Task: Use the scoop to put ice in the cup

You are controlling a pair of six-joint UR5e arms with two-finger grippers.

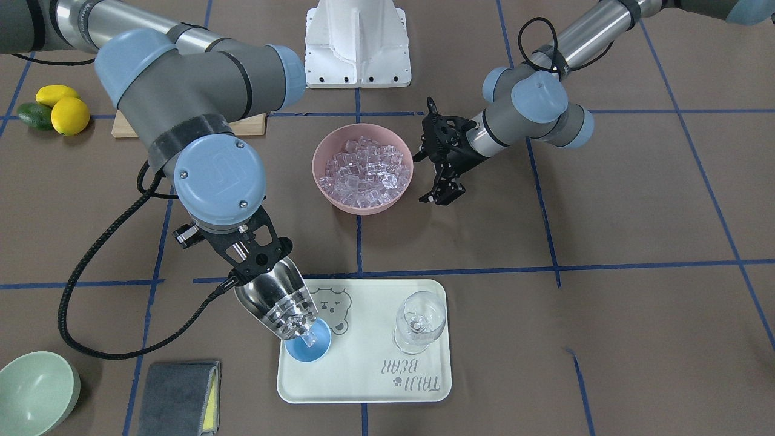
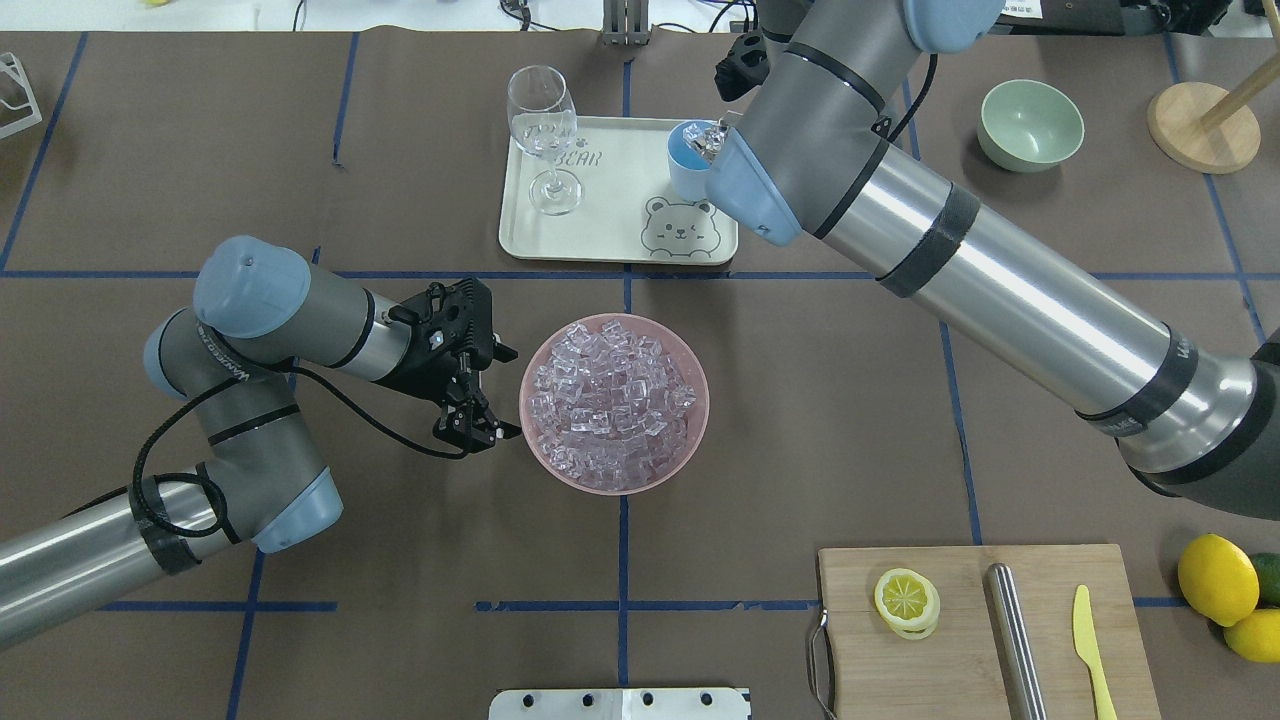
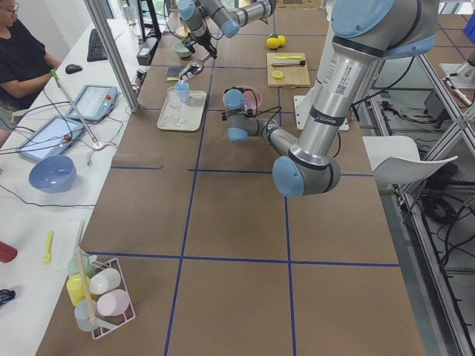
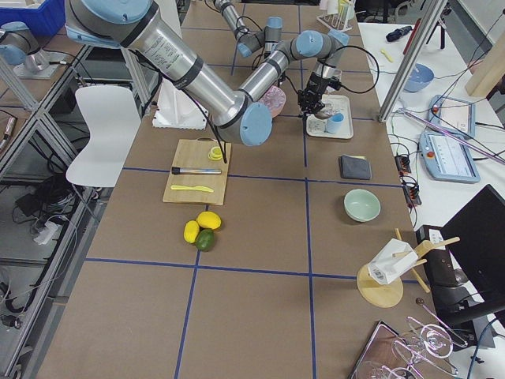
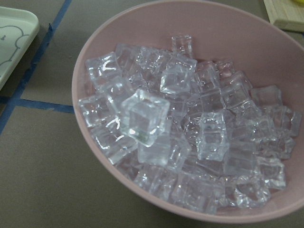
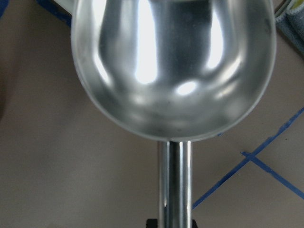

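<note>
My right gripper (image 1: 257, 266) is shut on the handle of the steel scoop (image 1: 275, 300). The scoop tilts mouth-down over the light-blue cup (image 1: 312, 350) on the tray's corner. Clear ice cubes (image 1: 292, 322) sit at the scoop's lip above the cup. In the overhead view the cup (image 2: 688, 165) shows ice at its rim, and my right arm hides the scoop. The right wrist view shows the scoop's trough (image 6: 173, 66) from behind. My left gripper (image 2: 500, 392) is open and empty beside the pink bowl (image 2: 690, 440), which is full of ice (image 2: 610, 395).
The white bear tray (image 1: 375, 339) also holds a stemmed wine glass (image 1: 418, 324). A pale green bowl (image 1: 33, 390) and a grey cloth (image 1: 178, 396) lie beside it. A cutting board (image 2: 960, 640) with a lemon slice, steel cylinder and yellow knife lies near the robot. Lemons (image 2: 1215, 578) lie beside the board.
</note>
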